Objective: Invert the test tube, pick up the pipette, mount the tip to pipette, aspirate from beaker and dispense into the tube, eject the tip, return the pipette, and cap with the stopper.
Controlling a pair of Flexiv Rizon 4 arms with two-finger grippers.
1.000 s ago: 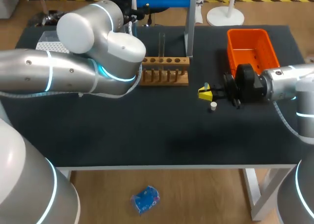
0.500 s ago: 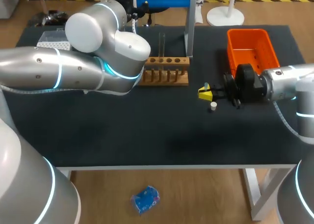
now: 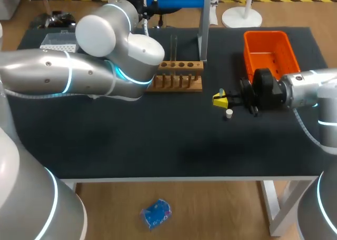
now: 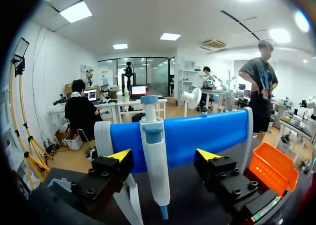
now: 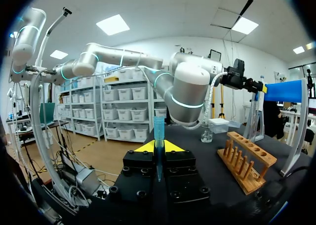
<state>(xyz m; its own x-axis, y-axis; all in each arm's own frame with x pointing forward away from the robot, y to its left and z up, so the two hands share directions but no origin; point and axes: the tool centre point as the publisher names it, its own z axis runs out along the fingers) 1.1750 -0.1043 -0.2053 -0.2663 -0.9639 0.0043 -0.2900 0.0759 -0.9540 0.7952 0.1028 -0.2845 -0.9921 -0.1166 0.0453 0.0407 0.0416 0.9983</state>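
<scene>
Shows two robot arms at a dark worktop [image 3: 158, 145], with a wooden rack [image 3: 177, 77] toward the back. Has a clear test tube [image 3: 173, 46] standing upright in the rack.

Holds the left arm [image 3: 79, 77] over the worktop left of the rack, with the elbow just beside the rack's left end. Sets the left pincer [image 4: 164, 156] at the blue stand [image 4: 197, 133] behind the rack, fingers wide apart. Puts one finger on each side of the pipette [image 4: 152, 136] hanging from that stand, with a gap on both sides.

Holds the right pincer [image 3: 221, 99] well above the worktop, right of the rack. Has its fingers drawn together and clamped on a slim blue tip [image 5: 158, 129], which stands upright between them.

Shows a small white stopper [image 3: 229, 113] lying on the worktop right of the rack, just beside the right pincer in the head view. Places an orange bin [image 3: 266, 48] farther right of the rack, behind the right arm [image 3: 310, 90].

Shows, from the right wrist, a small glass beaker [image 5: 207, 135] on the worktop beyond the rack's far end, near the left arm's elbow. Includes a pale box [image 3: 55, 40] well left of the rack, at the worktop's back.
</scene>
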